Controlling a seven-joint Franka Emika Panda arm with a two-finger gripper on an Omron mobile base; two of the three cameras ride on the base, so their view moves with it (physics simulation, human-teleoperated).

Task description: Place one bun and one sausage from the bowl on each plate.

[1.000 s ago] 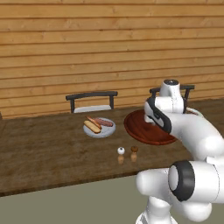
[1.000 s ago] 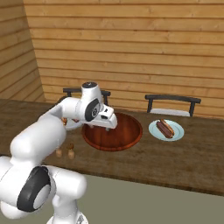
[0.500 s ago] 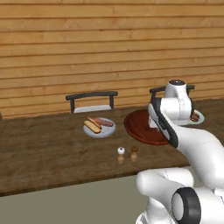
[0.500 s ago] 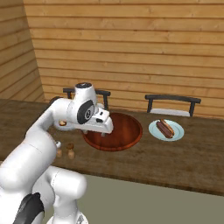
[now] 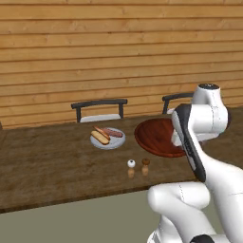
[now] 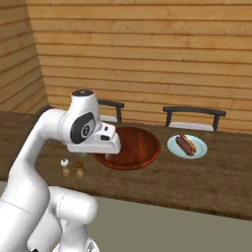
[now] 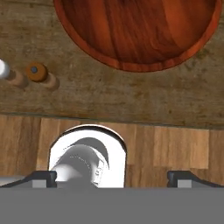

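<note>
The reddish-brown wooden bowl (image 7: 135, 30) lies on the dark wooden table and its inside shows bare wood. It shows again mid-table as the bowl (image 6: 135, 147) and, partly behind my arm, the bowl (image 5: 154, 137). Left of it a pale plate (image 5: 116, 144) carries a tan bun (image 5: 99, 137) and a reddish sausage (image 5: 113, 132). Right of the bowl, another plate (image 6: 199, 147) holds a dark sausage (image 6: 185, 144); I cannot make out a bun there. My gripper (image 7: 113, 178) is open and empty, above the table's near edge, short of the bowl.
Salt shaker (image 5: 131, 167) and pepper shaker (image 5: 145, 165) stand near the front edge, left of my hand. Two dark chairs (image 6: 194, 118) line the table's far side before a wooden plank wall. Wooden floor lies below the table edge (image 7: 131, 122).
My hand has drawn back from over the bowl's near-left rim toward the table's front edge. It stays open and empty. Bowl, plates and shakers have not moved.
</note>
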